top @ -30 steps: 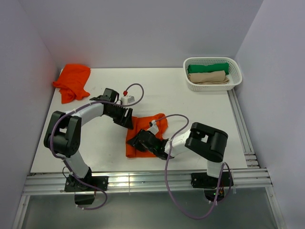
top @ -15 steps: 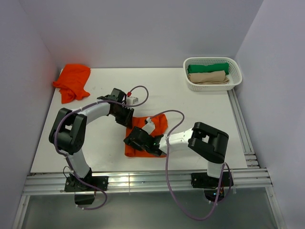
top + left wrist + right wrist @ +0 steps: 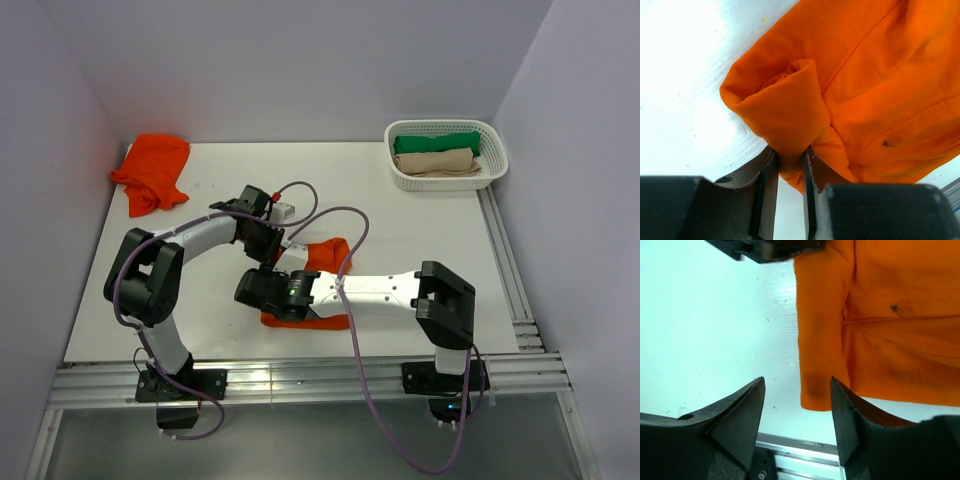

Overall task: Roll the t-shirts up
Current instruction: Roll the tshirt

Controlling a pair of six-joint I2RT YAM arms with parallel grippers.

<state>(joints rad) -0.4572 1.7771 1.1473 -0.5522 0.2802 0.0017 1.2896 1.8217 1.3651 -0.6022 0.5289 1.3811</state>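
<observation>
Orange t-shirt [image 3: 875, 95] lies near the table's [image 3: 420, 230] front edge | my left pincer [image 3: 788, 165] clamped on its bunched corner | my right pincer [image 3: 797, 405] spread apart over its edge | second orange t-shirt [image 3: 152, 170] crumpled at far-left corner | no readable writing

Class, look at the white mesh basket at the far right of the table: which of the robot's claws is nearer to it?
Neither clearly. The left claw and right claw both sit at the orange t-shirt mid-table, well short of the basket; the left is only marginally nearer.
</observation>
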